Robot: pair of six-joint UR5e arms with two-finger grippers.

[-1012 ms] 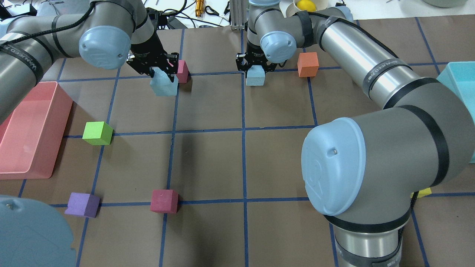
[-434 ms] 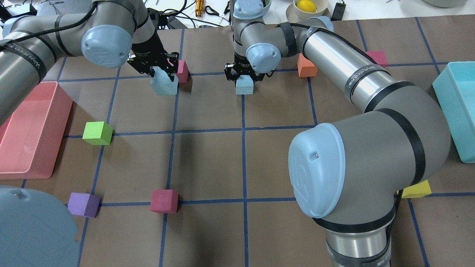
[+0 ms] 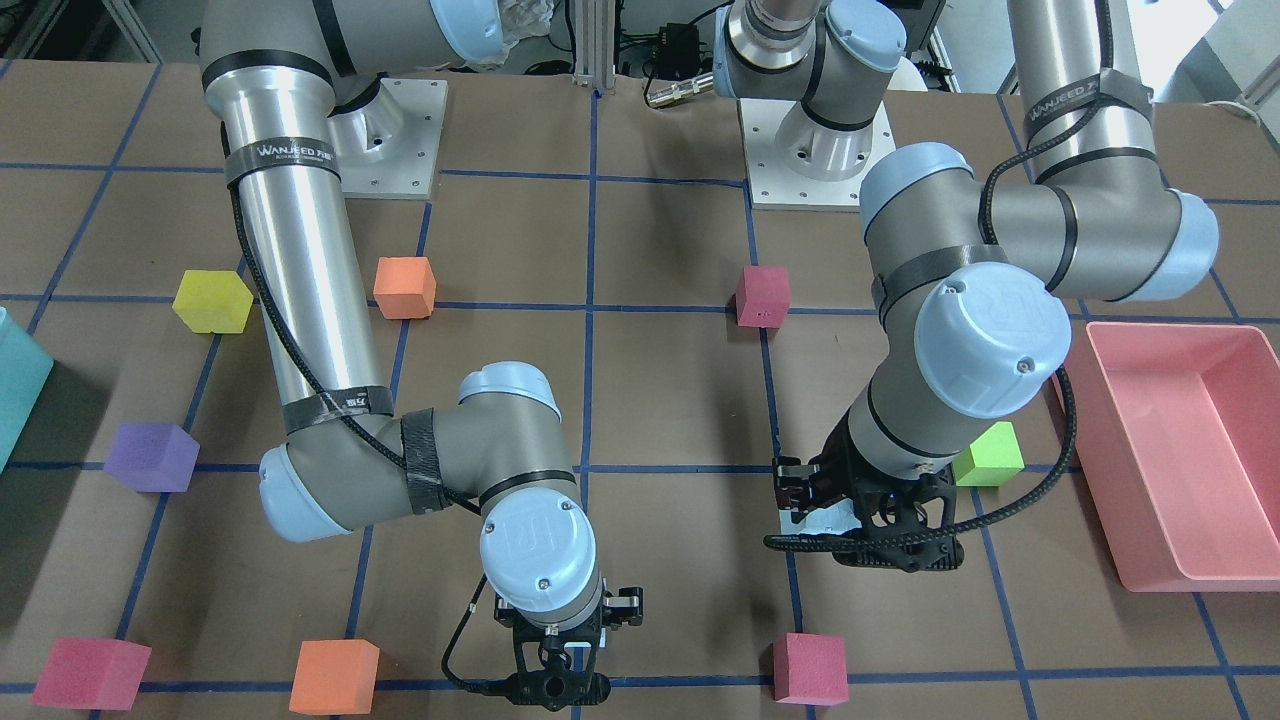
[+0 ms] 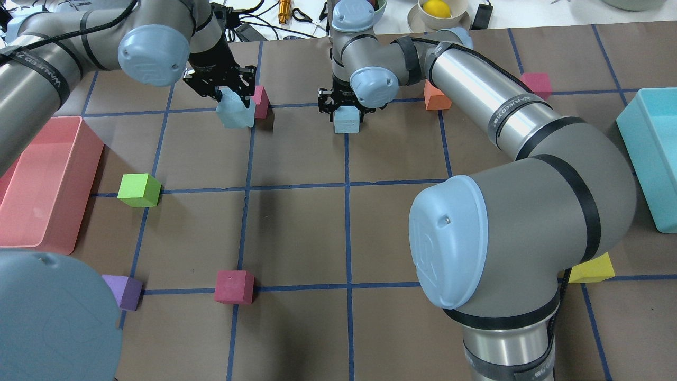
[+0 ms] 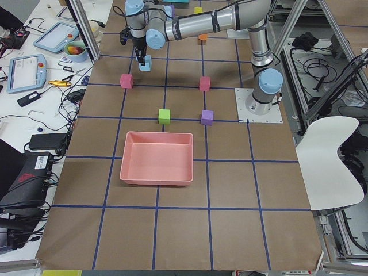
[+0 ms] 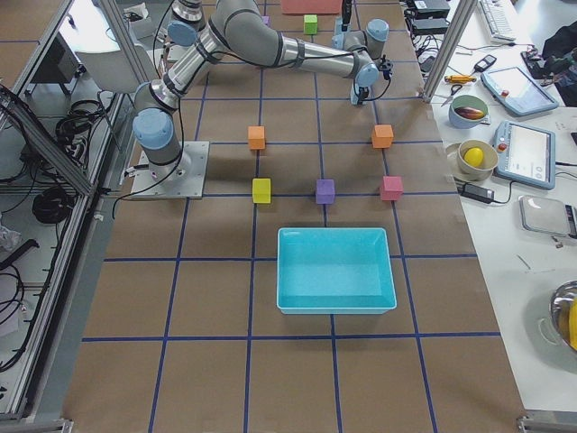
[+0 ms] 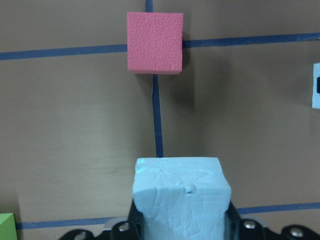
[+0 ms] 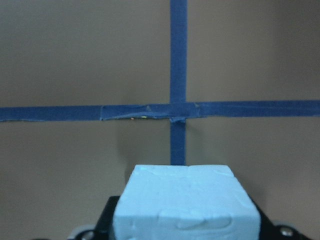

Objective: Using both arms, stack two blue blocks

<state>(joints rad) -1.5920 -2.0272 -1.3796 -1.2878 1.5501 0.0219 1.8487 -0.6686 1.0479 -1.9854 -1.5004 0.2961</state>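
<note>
My left gripper point(image 4: 231, 98) is shut on a pale blue block point(image 4: 235, 112) and holds it above the table at the far left, just in front of a pink cube point(image 4: 259, 100). In the left wrist view the block point(image 7: 182, 197) fills the bottom between the jaws. My right gripper point(image 4: 345, 108) is opening to let go of the second blue block point(image 4: 346, 120), low over a tape crossing point(image 8: 177, 111) at the far centre. The right wrist view shows that block point(image 8: 185, 202) close up. The two blocks are apart, about one grid square between them.
An orange cube point(image 4: 436, 96) and a crimson cube point(image 4: 537, 83) lie right of the right gripper. A green cube point(image 4: 138, 190), purple cube point(image 4: 124, 291), crimson cube point(image 4: 234, 287) and yellow cube point(image 4: 592, 269) lie nearer. A salmon tray point(image 4: 42, 185) stands left, a teal box point(image 4: 650, 153) right.
My right gripper has carried its blue block left and lower, to the tape crossing. My left gripper has shifted slightly farther back with its block.
</note>
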